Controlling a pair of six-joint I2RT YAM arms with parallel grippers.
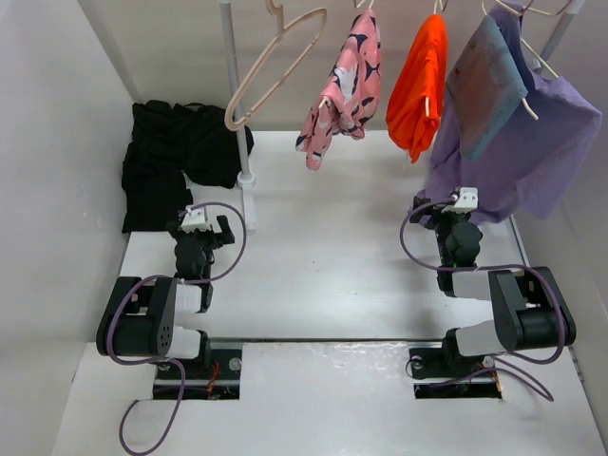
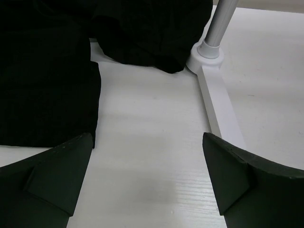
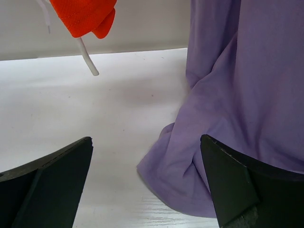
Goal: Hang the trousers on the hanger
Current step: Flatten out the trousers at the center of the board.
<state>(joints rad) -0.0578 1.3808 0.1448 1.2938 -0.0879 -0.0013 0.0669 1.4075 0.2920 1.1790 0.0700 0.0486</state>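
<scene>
The black trousers [image 1: 171,161] lie crumpled on the table at the far left, against the wall. They fill the upper left of the left wrist view [image 2: 47,71]. The empty pale wooden hanger [image 1: 275,66] hangs tilted from the rail, above and to the right of them. My left gripper [image 1: 211,226] stands open just in front of the trousers' near edge. Bare table shows between its fingers [image 2: 147,142]. My right gripper [image 1: 446,211] is open too, low over the table [image 3: 145,140], with nothing between its fingers.
The rack's white pole [image 1: 233,85] and base foot [image 2: 216,104] stand just right of the trousers. A pink patterned garment [image 1: 347,81], an orange one [image 1: 420,81] and a purple one [image 1: 518,142] hang from the rail. The purple hem [image 3: 228,142] drapes onto the table by my right finger.
</scene>
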